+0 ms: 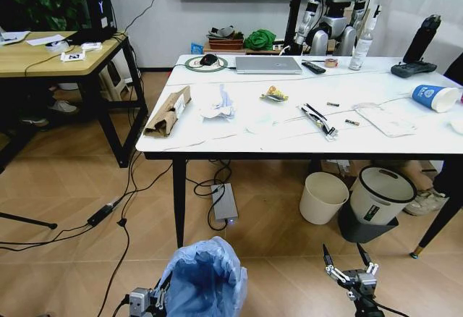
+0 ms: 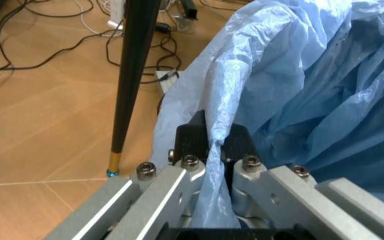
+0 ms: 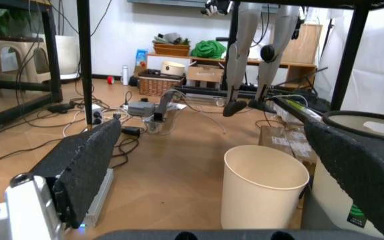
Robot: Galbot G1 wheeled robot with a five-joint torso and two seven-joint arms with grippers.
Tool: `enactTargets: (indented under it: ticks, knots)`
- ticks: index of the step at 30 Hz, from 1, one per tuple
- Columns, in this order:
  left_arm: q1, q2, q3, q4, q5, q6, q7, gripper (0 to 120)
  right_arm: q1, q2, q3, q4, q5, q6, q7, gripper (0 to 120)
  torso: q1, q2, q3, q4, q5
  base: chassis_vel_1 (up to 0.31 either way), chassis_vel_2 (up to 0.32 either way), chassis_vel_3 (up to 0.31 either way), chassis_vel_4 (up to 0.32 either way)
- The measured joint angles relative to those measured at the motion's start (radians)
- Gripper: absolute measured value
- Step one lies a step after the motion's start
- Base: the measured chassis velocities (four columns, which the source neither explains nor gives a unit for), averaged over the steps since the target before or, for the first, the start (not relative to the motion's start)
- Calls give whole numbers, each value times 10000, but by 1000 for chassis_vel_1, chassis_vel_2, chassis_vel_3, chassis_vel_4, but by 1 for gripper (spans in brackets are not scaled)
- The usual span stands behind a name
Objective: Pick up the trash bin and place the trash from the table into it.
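blue-bagged trash bin (image 1: 205, 279) at the frame's bottom centre hangs lifted, left end effector (image 2: 213, 145) clenched on its liner; right end effector (image 1: 350, 265) gapes empty at lower right; trash (image 1: 168, 111) litters the table (image 1: 239, 143), nothing binned yet

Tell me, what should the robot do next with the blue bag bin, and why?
Probably lift the small round bin lined with crinkled light-blue plastic toward the white marble-look table. The left gripper is shut on its rim, the bin sits low, the brown cardboard piece waits above, and the right gripper hangs open.
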State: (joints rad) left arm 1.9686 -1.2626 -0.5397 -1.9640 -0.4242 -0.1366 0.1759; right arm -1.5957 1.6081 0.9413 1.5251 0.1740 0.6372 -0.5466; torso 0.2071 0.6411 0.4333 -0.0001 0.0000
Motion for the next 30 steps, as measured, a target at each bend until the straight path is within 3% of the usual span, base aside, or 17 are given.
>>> enactTargets:
  ticks: [30]
  knots:
    - [-59, -136, 139, 85, 75, -26, 65, 0, -25, 0, 34, -8, -13, 19, -27, 100, 509, 1274, 766, 0, 0, 0, 0, 0, 0]
